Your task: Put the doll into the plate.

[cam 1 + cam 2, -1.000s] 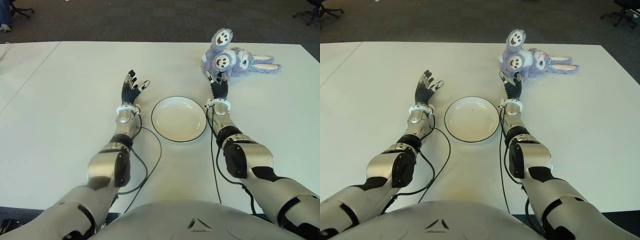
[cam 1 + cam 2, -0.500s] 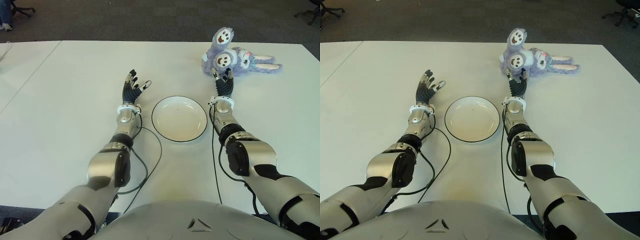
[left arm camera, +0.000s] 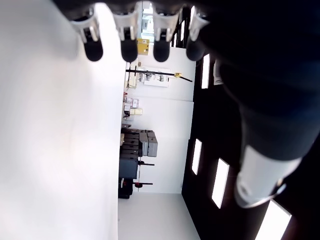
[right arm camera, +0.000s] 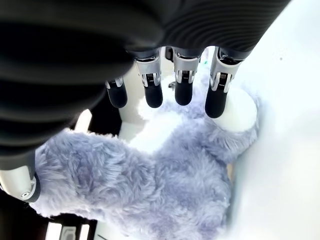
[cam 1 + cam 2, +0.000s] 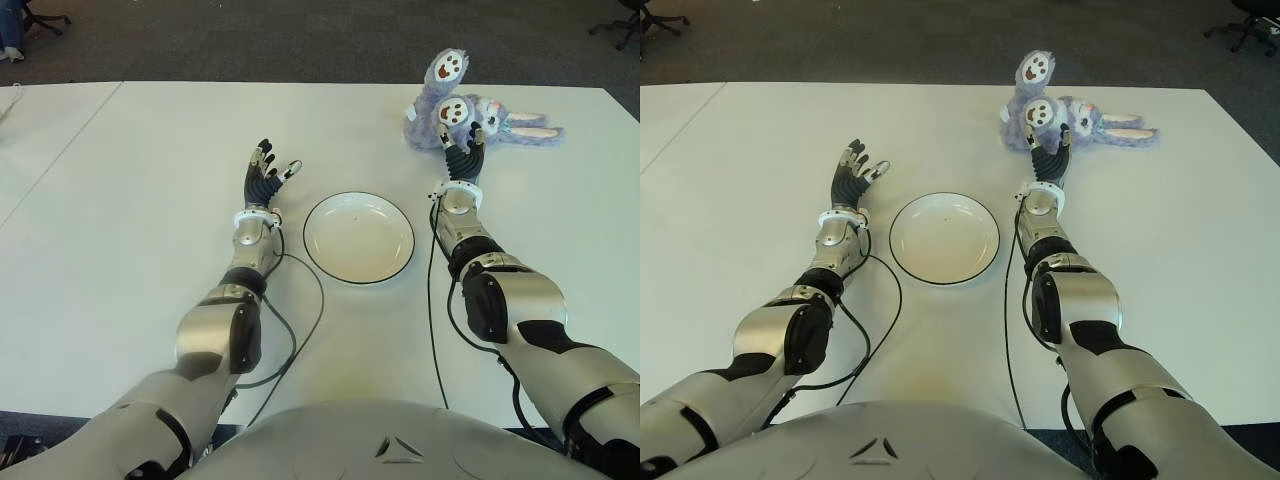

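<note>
No writing shows; right robot hand (image 5: 462, 160) open at doll (image 5: 480, 118)

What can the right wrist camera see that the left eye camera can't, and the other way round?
Only the right wrist view shows up close the right hand's fingers spread open just above the doll's fur. Only the left eye view shows the empty plate and the open left hand left of the plate. Both show the purple doll and the right hand.

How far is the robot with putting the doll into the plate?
Nothing is done yet: the plate holds nothing. In hand: the right hand reaches over the doll with open fingers, not gripping. Left: grasp, carry, release. The left hand shows open, left of the plate.
</note>
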Available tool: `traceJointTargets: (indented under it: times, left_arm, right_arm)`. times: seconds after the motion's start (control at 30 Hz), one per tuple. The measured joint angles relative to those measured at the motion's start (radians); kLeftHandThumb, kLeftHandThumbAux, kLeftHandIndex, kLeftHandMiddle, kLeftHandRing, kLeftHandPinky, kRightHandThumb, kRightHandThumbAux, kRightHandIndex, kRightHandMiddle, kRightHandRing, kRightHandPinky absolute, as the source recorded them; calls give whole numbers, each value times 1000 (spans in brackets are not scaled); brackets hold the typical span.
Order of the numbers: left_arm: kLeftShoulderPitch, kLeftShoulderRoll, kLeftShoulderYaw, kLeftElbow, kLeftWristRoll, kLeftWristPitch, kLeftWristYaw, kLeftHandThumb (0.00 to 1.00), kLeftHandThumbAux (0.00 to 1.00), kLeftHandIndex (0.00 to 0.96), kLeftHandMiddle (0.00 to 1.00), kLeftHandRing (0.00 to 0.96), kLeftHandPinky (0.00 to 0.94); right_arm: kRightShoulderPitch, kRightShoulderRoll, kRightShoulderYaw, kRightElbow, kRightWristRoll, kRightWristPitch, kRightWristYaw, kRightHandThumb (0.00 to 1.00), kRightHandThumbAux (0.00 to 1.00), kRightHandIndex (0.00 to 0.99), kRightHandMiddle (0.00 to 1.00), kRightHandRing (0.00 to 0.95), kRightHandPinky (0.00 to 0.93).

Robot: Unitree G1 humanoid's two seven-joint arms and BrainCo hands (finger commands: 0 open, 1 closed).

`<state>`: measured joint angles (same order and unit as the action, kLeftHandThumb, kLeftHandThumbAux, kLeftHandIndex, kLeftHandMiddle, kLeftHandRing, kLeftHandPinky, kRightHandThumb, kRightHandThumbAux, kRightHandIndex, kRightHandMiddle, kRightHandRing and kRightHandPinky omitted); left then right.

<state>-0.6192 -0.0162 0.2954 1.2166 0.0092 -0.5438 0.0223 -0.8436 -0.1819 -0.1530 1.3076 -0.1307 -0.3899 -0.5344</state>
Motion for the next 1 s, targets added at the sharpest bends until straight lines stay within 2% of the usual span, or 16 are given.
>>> traceJointTargets:
  times: [0.4, 0.73, 1.0]
  left_arm:
    - [0, 0, -3, 0, 7, 0, 0, 0, 725, 0, 0, 0, 0]
    - [0, 0, 1, 0, 1, 0, -4, 0, 715, 0, 0, 0, 0]
    - [-1, -1, 3, 0, -1, 0, -4, 0, 705, 0, 0, 0, 0]
  right_arm:
    - [-32, -3, 19, 0, -7, 0, -26, 309, 452, 0, 0, 0, 0]
    - [-39, -4, 19, 0, -6, 0, -14, 247, 481, 0, 0, 0, 0]
    - [-42, -39, 11, 0, -2, 0, 42, 206, 528, 0, 0, 0, 0]
